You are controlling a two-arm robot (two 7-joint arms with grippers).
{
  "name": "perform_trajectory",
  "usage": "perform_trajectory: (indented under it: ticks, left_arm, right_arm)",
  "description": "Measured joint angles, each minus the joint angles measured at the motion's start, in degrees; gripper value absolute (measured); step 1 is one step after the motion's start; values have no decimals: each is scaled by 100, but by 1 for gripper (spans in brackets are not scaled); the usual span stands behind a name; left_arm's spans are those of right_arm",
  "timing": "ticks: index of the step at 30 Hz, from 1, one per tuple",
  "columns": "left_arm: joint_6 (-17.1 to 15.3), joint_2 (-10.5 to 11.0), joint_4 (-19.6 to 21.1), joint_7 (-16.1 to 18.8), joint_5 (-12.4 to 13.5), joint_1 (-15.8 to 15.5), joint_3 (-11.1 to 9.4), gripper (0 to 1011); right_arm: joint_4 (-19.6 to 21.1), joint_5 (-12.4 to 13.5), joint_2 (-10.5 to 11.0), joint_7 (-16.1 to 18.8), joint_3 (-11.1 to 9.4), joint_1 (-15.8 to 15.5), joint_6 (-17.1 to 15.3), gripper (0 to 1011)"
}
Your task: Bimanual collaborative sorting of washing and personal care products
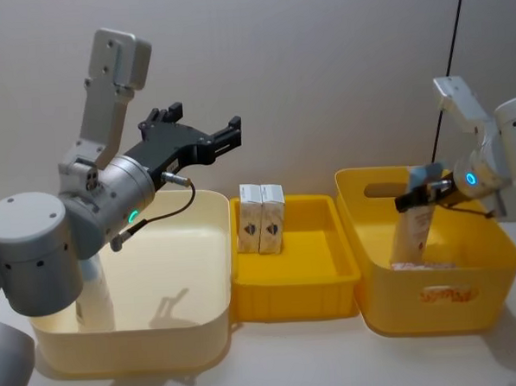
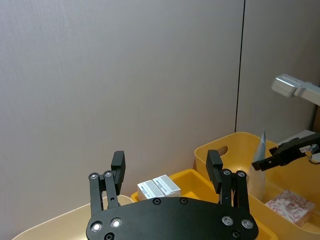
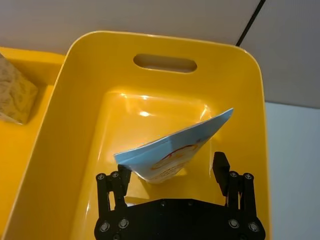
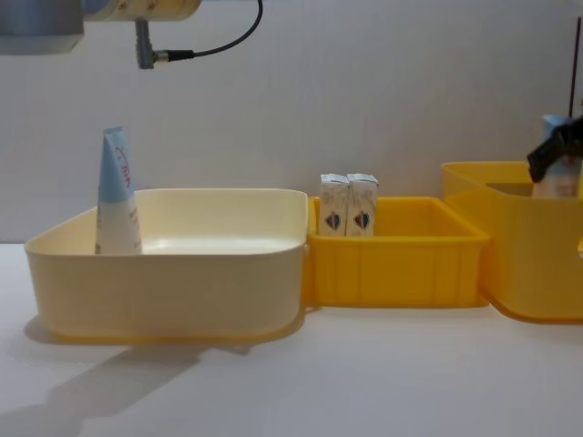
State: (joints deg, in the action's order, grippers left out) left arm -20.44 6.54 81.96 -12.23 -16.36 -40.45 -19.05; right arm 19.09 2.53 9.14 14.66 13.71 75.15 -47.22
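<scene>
My left gripper (image 1: 204,118) (image 2: 166,160) hangs open and holds nothing, raised above the cream tub (image 1: 204,321). One pale blue-and-white tube (image 4: 117,196) stands upright in that tub's left corner, half hidden behind my left arm in the head view. Two white cartons (image 1: 261,219) (image 4: 348,205) stand side by side at the back of the middle yellow tray (image 1: 332,288). Over the right yellow tub (image 1: 494,241), my right gripper (image 1: 426,188) (image 3: 171,165) is open. A second tube (image 3: 172,152) (image 1: 413,228) leans between its spread fingers. A red-patterned carton (image 2: 290,205) lies on that tub's floor.
The three containers sit in a row, sides nearly touching, on a white table (image 4: 364,364) against a grey wall. Bare table lies in front of them. A dark seam (image 1: 457,18) runs down the wall behind the right tub.
</scene>
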Motion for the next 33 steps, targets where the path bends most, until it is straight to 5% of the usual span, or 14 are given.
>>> perform_trajectory:
  ticks: [16,33]
  left_arm:
    - [0,1,0,0,0,0,0,1003]
    - [0,1,0,0,0,0,0,1003]
  right_arm:
    - [-1100,-201,-153,-77,-224,508,139,1001]
    - [-1421,-255,-195,-98,-286,653,179,1001]
